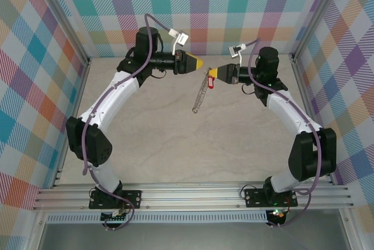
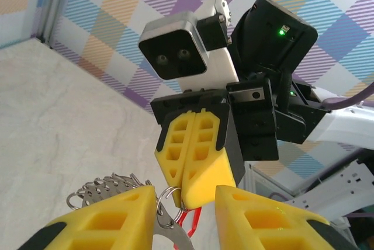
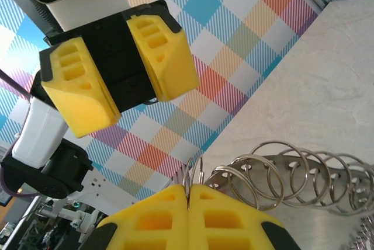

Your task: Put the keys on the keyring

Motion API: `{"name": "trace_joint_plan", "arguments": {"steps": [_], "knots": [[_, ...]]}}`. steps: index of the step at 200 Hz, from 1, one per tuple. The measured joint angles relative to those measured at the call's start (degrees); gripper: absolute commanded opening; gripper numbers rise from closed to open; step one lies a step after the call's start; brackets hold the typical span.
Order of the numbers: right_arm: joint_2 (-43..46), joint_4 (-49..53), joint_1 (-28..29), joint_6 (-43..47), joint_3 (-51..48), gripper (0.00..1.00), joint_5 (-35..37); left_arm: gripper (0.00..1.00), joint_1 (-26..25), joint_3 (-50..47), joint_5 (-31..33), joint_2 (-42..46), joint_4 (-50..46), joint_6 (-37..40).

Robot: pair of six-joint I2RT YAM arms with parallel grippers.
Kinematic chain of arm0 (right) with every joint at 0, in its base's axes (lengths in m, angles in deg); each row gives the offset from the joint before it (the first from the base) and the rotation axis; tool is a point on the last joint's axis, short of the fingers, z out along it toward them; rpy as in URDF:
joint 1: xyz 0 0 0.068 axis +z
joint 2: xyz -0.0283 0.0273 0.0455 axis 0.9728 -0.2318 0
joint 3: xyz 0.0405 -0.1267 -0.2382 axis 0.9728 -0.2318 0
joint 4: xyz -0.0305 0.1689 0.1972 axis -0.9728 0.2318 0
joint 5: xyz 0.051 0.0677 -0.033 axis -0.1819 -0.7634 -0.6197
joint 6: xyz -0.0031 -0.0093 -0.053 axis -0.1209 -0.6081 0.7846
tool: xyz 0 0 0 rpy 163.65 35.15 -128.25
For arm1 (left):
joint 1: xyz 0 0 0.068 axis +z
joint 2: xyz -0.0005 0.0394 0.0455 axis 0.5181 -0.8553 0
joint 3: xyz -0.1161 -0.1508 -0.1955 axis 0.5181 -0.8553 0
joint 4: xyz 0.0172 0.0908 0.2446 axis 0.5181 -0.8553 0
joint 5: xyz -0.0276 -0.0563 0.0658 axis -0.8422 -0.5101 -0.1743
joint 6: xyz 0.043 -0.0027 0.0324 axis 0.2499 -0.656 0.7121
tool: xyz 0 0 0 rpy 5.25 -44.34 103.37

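No legible writing.
The white cable tags (image 1: 180, 38) near the wrists are too small to show any readable print.

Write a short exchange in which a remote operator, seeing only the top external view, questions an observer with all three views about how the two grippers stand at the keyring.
Operator: The right gripper meets the keyring beside a red tag. Is it shut on anything?
Observer: Yes. Its jaws are shut on a small wire ring that pokes out between them.
Operator: And the left gripper, facing it?
Observer: Its jaws stand apart, gripping nothing; the right wrist view shows the gap between its fingers.
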Motion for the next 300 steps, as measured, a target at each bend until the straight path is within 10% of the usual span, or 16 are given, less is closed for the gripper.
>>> {"name": "trace_joint_plan", "arguments": {"steps": [300], "knots": [[-0.35, -6.21, 0.0, -3.89, 0.07, 0.0, -1.38, 0.24, -1.33, 5.79, -7.19, -7.17, -5.9, 1.29]]}}
